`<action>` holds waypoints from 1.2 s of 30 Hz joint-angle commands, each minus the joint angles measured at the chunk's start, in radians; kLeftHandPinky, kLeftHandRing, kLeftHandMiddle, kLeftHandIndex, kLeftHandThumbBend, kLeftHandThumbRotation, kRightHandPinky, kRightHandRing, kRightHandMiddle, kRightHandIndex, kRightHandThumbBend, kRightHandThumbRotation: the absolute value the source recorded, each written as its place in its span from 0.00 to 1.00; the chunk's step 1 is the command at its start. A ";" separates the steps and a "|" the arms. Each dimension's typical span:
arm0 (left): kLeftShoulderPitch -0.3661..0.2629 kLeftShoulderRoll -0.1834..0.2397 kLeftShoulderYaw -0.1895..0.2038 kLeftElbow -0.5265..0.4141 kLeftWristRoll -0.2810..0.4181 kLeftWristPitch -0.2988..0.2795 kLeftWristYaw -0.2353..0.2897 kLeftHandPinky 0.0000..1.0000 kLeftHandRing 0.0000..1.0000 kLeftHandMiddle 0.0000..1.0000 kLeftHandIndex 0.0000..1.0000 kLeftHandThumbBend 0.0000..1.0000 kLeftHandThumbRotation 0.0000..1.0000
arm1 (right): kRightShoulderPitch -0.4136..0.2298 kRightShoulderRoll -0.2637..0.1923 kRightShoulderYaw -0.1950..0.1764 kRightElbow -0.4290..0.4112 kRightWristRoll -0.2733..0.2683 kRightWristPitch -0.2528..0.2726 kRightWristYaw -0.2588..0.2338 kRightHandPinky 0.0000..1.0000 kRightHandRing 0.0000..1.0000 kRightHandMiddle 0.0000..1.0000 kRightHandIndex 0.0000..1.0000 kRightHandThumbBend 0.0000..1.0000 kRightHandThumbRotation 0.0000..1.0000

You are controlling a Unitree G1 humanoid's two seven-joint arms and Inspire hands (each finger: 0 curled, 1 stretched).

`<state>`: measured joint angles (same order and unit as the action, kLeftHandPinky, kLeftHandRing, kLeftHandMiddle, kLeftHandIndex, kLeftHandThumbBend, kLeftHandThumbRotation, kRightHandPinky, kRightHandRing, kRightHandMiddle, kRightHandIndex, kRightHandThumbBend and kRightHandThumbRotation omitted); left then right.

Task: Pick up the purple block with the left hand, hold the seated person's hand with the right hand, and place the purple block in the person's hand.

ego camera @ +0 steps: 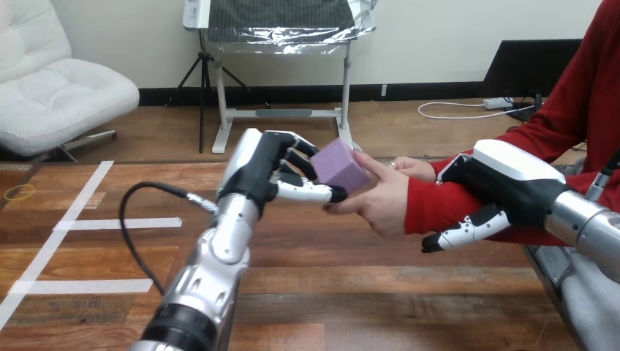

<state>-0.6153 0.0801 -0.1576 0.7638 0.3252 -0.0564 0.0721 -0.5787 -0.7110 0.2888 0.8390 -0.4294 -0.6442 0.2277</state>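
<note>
Grips the block [341, 167] with the left hand [269, 167], thumb below and fingers curled over its near face, well clear of the counter [351, 292]. Counts the pickup as done on that showing. Holds it up level with the person's hand [384, 205], open there, palm turned toward the block, one finger raised along the block's far edge. Looks to be touching that finger and the thumb tip, though cannot tell for sure whether bearing on the palm or merely just beside it.

With the right hand [512, 189], reaches in from the right and wraps the person's forearm [439, 203] just behind the wrist: white shell over the top of the red sleeve, one jointed tip showing beneath it. Clasps the forearm rather than the hand itself, but serves the same end, so rates the steadying step as done too.

Leaves only the last part:
- settle the block fully into the open palm;
- loosen the left fingers;
- draw the left hand away without dragging the block along.

Calls for the right hand's clasp kept on until then. Judges the task roughly two thirds through: handover close but not yet made, with the block held by both the left hand and the person's fingers.
</note>
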 commanded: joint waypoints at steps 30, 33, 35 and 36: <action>-0.134 -0.092 -0.061 0.150 0.009 -0.035 0.004 0.26 0.34 0.41 0.44 0.76 0.00 | 0.008 0.056 -0.072 -0.230 0.084 0.062 0.065 0.15 0.19 0.24 0.27 0.90 0.42; -0.131 -0.093 -0.064 0.152 0.010 -0.038 0.000 0.25 0.33 0.40 0.44 0.75 0.00 | 0.009 0.056 -0.074 -0.233 0.085 0.064 0.067 0.15 0.19 0.24 0.27 0.90 0.41; -0.130 -0.094 -0.064 0.152 0.010 -0.040 -0.001 0.24 0.32 0.40 0.44 0.75 0.00 | 0.009 0.056 -0.075 -0.232 0.086 0.062 0.067 0.15 0.19 0.25 0.27 0.91 0.41; -0.128 -0.094 -0.065 0.154 0.010 -0.043 -0.002 0.24 0.32 0.40 0.44 0.75 0.00 | 0.010 0.056 -0.076 -0.234 0.086 0.065 0.068 0.16 0.19 0.25 0.27 0.91 0.41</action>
<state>-0.6738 0.0294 -0.1846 0.9117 0.3243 -0.0687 0.0885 -0.5181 -0.7063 0.2556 0.7062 -0.4086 -0.5510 0.3006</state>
